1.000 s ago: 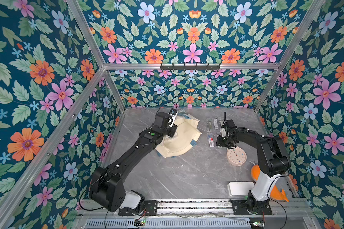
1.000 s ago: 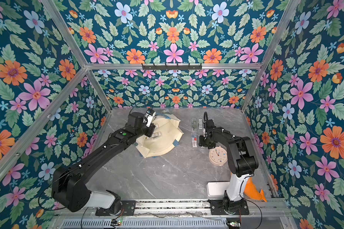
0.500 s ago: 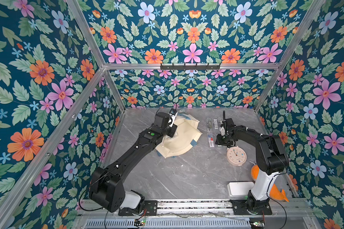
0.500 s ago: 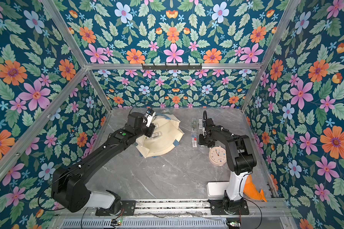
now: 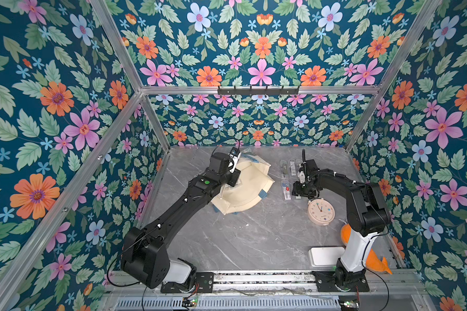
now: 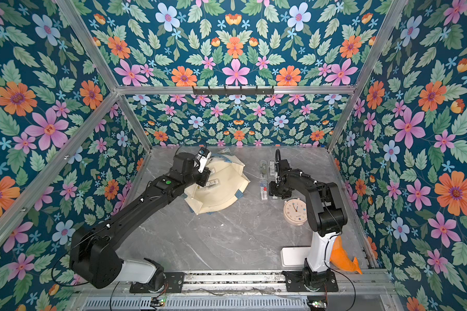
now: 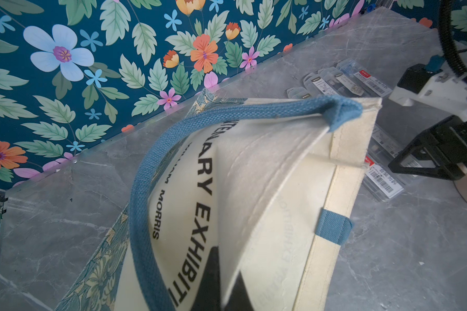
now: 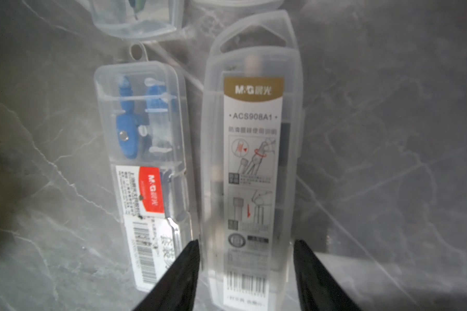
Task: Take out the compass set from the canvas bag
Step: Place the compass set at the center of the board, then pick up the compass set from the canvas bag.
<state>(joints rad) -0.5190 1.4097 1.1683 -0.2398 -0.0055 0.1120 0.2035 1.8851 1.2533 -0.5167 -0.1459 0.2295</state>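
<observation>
The cream canvas bag (image 5: 247, 188) (image 6: 224, 191) lies on the table with its mouth held up. My left gripper (image 5: 233, 173) (image 7: 227, 265) is shut on the bag's (image 7: 267, 175) upper rim next to a blue strap. Two clear labelled cases (image 6: 213, 183) show inside the mouth. My right gripper (image 5: 299, 195) (image 8: 246, 242) is open and low over the table. Its fingers stand on either side of a clear compass set (image 8: 251, 167) lying flat, with a gap at one finger. Another compass set (image 8: 143, 161), holding a blue compass, lies beside it.
More clear cases (image 5: 291, 167) lie in a row behind the right gripper. A pink round clock (image 5: 321, 211) sits just in front of it. A white tray (image 5: 325, 255) and an orange toy (image 5: 375, 262) are by the right arm's base.
My right gripper's fingers have spread wider round the clear compass set on the table. The left arm and the bag have not moved.
</observation>
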